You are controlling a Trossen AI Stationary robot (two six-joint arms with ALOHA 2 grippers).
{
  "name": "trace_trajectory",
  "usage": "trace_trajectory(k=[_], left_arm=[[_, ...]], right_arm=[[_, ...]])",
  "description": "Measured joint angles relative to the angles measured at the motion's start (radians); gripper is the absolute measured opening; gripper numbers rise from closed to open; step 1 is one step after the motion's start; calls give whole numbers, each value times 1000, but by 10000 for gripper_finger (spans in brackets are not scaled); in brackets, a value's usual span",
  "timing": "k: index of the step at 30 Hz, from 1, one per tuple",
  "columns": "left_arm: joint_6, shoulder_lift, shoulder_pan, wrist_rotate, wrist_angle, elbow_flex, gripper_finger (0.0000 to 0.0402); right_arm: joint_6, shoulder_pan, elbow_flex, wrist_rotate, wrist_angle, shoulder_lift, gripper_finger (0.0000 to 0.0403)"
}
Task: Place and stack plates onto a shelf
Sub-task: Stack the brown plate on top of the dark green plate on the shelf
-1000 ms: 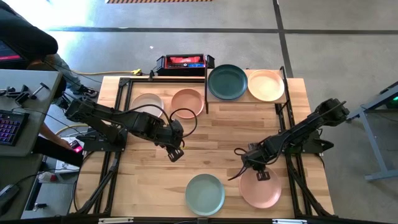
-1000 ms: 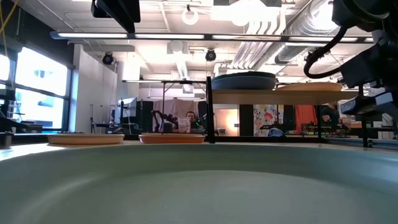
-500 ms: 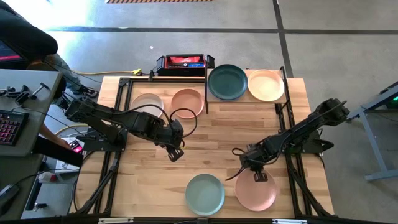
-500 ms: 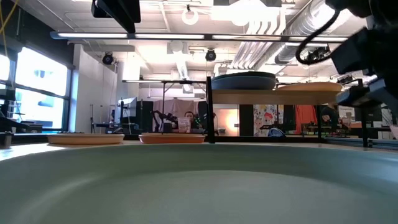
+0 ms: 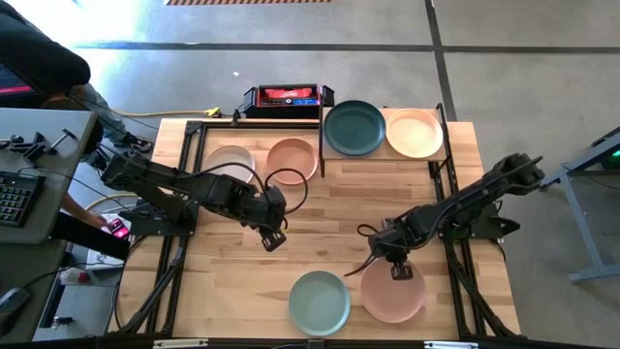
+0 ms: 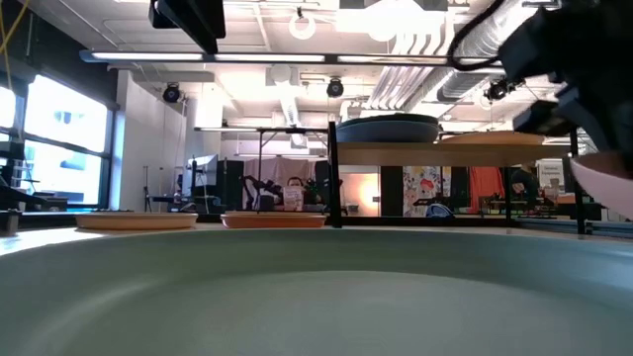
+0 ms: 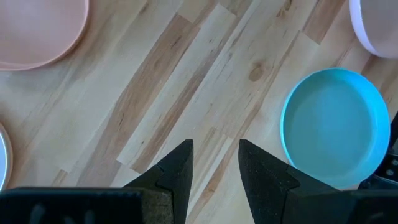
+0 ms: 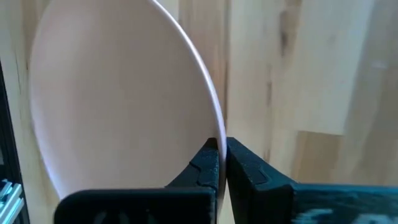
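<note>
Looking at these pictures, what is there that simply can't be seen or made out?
- Low view: the sage plate fills the foreground and hides the tabletop; its whole outline is cut off.
- Right wrist view: the pink plate is cut off at the picture's edge, and the right end effector covers the gripped rim.
- High view: the dark right end effector covers part of the pink plate.
- High view: the red box has lettering too small to read.

A robotics lab or workshop: exposed ceiling ducts (image 6: pixel 435 40), a concrete floor (image 5: pixel 291 78), a keyboard (image 5: pixel 15 199) beside the wooden tabletop (image 5: pixel 329 242).
</note>
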Motion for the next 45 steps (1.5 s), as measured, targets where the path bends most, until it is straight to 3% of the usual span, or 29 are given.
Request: trace_trajectory(k=[9,22,28,38,45], left_arm=[[0,0,0,-53,-17,0,115],[-5,0,19,-183,-255,0,115],[21,0,59,-278,-317,0,115],[155,-14,157,-354,-408,0,115],[302,-23,249,-393,-397,0,115]], right_arm=[[-82,-82,178,66,-185,0,0],[-178,-255,426,135,-350,0,0],[-215,-398,569,139,-390,0,0],[-295,-706,826,192,-392,0,0],[-251,-928,915,215,-250,0,0]])
